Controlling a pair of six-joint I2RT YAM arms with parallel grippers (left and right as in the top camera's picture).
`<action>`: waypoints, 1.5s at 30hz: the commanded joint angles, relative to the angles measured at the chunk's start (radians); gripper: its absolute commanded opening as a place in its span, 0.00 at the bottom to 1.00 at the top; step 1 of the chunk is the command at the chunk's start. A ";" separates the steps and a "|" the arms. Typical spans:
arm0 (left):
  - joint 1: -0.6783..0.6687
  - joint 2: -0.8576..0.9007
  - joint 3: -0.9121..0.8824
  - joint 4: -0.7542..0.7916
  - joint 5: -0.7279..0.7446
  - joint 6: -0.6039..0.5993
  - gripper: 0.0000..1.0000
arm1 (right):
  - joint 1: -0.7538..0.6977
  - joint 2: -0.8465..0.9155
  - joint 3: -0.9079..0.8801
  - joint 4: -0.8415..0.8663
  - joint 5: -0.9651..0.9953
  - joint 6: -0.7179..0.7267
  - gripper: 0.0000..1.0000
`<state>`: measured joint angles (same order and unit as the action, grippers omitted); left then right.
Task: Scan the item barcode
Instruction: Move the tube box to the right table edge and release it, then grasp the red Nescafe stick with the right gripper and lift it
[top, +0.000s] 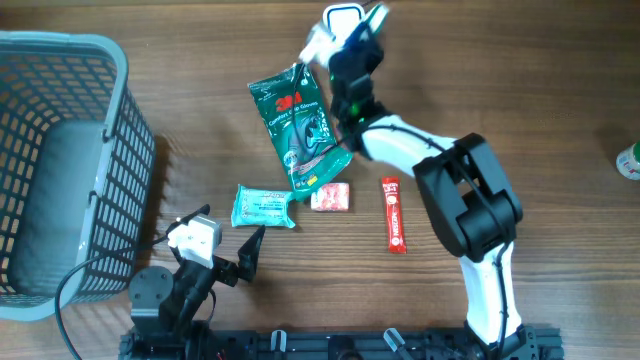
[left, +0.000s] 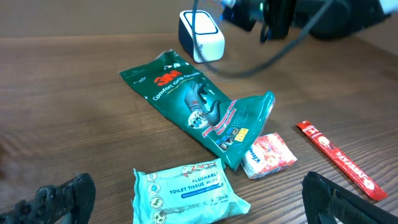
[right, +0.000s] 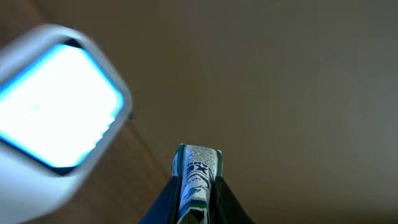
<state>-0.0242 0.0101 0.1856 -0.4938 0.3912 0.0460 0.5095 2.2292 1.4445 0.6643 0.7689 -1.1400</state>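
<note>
In the right wrist view only a narrow edge of the small printed packet (right: 198, 168) shows, and the scanner (right: 56, 106) left of it is blurred and cropped. Overhead, far right of the packet, a green-and-white object (top: 630, 160) is cut off.

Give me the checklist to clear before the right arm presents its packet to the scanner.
1. Right tool shut on the small green-edged printed packet: ok.
2. White box scanner powered, window glowing blue-white: ok.
3. Packet held across the lit window: not ok; in the right wrist view it sits beside the window.
4. Barcode turned towards the window: cannot tell; only the packet's edge shows.
5. Left tool open, holding nothing, low and away from the scanner: ok.
</note>
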 joint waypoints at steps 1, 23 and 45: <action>0.003 -0.003 -0.010 0.002 0.012 -0.009 1.00 | -0.156 0.007 0.079 0.010 0.200 -0.013 0.08; 0.003 -0.003 -0.010 0.002 0.012 -0.009 1.00 | -0.929 -0.006 0.193 -1.050 -0.351 0.916 0.88; 0.003 -0.003 -0.010 0.002 0.012 -0.010 1.00 | -0.278 -0.128 0.465 -2.157 -1.103 1.298 1.00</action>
<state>-0.0242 0.0101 0.1856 -0.4938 0.3912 0.0463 0.1856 2.2005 1.9125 -1.4105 -0.3836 0.1417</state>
